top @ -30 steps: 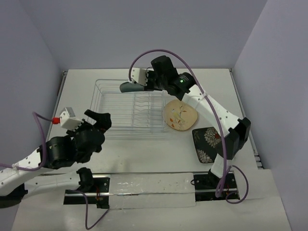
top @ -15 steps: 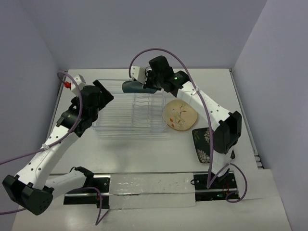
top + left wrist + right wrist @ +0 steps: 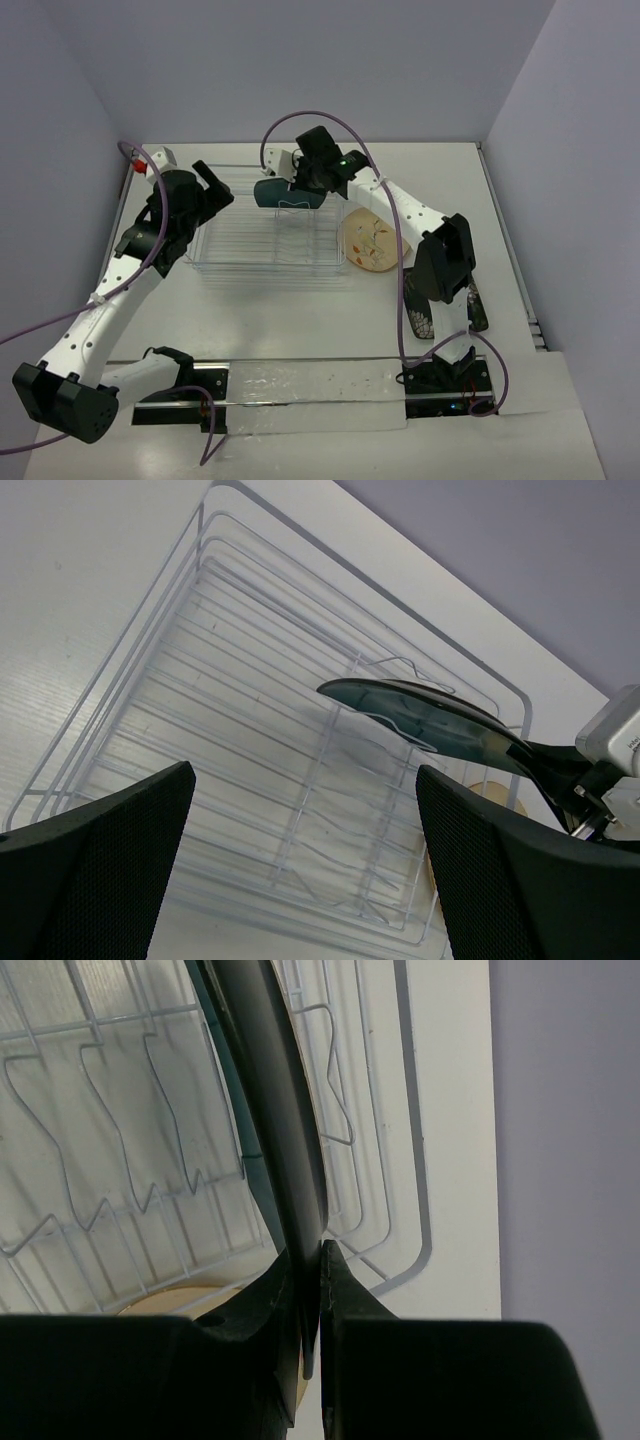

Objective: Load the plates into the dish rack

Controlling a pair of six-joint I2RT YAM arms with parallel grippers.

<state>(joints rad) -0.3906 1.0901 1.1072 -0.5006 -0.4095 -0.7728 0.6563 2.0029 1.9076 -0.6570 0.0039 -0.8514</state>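
The teal plate (image 3: 283, 191) hangs on edge over the back of the wire dish rack (image 3: 250, 268), among its upright prongs. My right gripper (image 3: 303, 183) is shut on its rim; in the right wrist view the jaws (image 3: 306, 1270) pinch the plate (image 3: 268, 1100) edge-on above the rack (image 3: 120, 1190). My left gripper (image 3: 219, 187) is open and empty at the rack's left end; its view shows the rack (image 3: 200, 690) and the teal plate (image 3: 430, 715) between wide-apart fingers (image 3: 100, 870). The cream floral plate (image 3: 368, 240) lies flat at the rack's right side. The black flowered plate (image 3: 417, 322) is mostly hidden under my right arm.
The rack stands at the back middle of the white table (image 3: 300, 320), close to the rear wall. Purple cables loop above both arms. The arm bases and a mounting rail (image 3: 300, 385) line the near edge.
My left arm has swung up from the near left to the rack's left end. My right arm has carried the teal plate lower over the rack's prongs, covering more of the black plate.
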